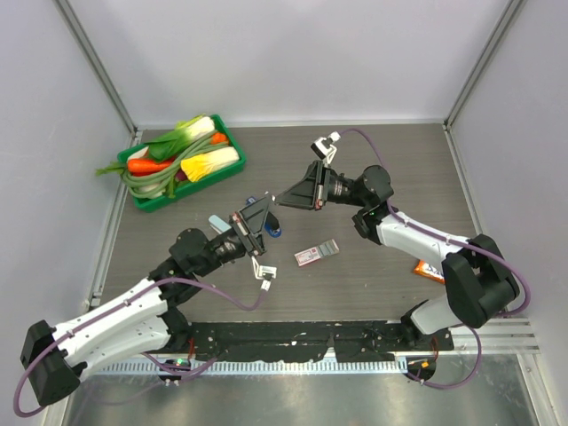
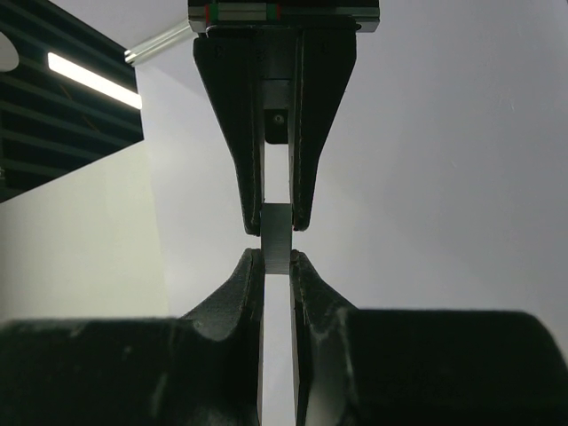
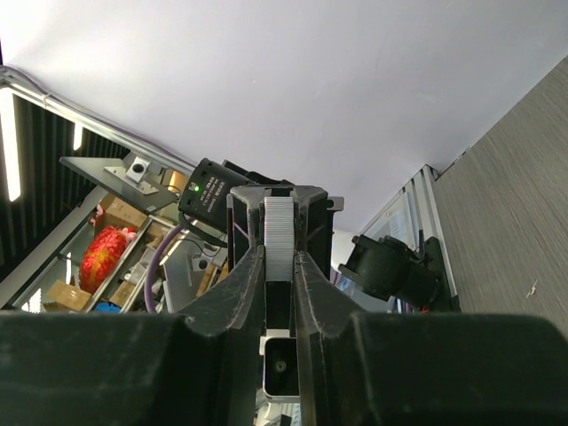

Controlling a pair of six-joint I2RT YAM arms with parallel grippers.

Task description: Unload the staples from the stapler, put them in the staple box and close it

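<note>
The staples [image 3: 279, 226], a short ridged silver strip, hang in the air between my two grippers above the table's middle. My left gripper [image 2: 277, 257] is shut on one end of the staples [image 2: 277, 238]. My right gripper [image 3: 279, 253] faces it from the other side, its fingertips pressed against both sides of the strip's other end. From above, the left gripper [image 1: 264, 216] and right gripper [image 1: 282, 202] meet tip to tip. A small pink-and-grey box [image 1: 317, 253] lies flat on the table just right of them, apart from both grippers.
A green tray [image 1: 232, 139] of toy vegetables sits at the back left. An orange object [image 1: 428, 269], partly hidden under the right arm, lies near the right edge. Walls close in the table on three sides.
</note>
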